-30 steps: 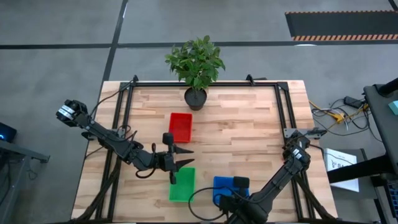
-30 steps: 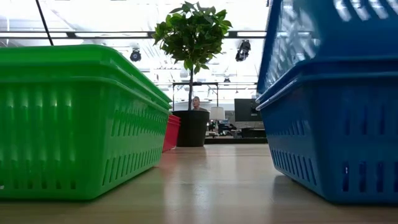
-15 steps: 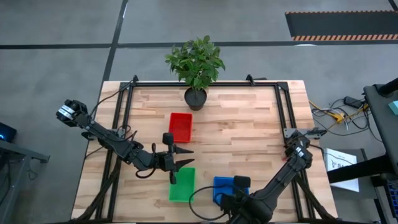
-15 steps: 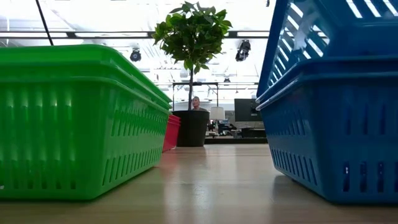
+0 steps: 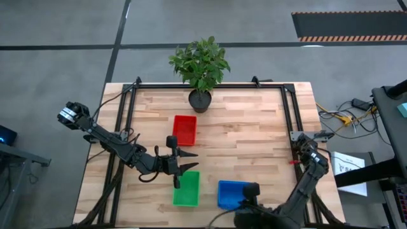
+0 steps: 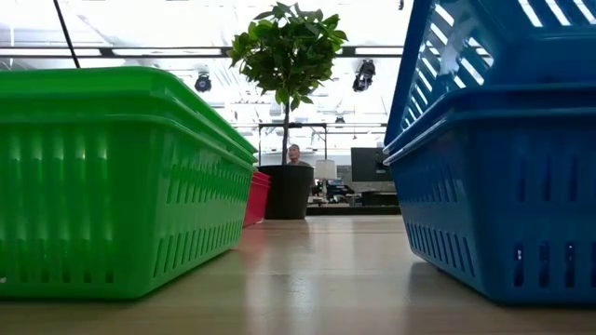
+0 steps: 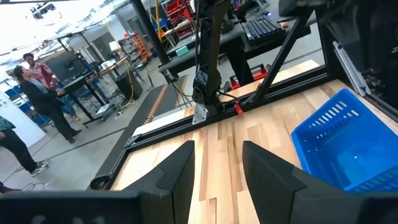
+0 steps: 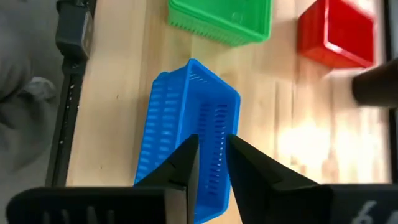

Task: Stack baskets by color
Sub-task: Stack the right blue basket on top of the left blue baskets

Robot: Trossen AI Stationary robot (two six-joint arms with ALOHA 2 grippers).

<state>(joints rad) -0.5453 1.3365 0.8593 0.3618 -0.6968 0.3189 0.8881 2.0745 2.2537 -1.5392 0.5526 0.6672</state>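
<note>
Blue baskets stand near the front edge. In the low view the upper blue basket sits tilted in the lower one. Nested green baskets stand to their left, and a red basket rests mid-table. My right gripper hovers above the blue baskets' near right side. Its fingers stand a narrow gap apart with nothing between them. Just beyond the green baskets, my left gripper hangs open and level above the table, pointing right.
A black pot with a leafy plant stands at the far edge, behind the red basket. Black frame rails run along the table's left, right and far sides. Bare wood lies between the red basket and the right rail.
My right gripper has drawn off the blue baskets, rising. The upper blue basket tipped a little about a second ago and has lain still since. The green and red baskets have stayed where they were.
</note>
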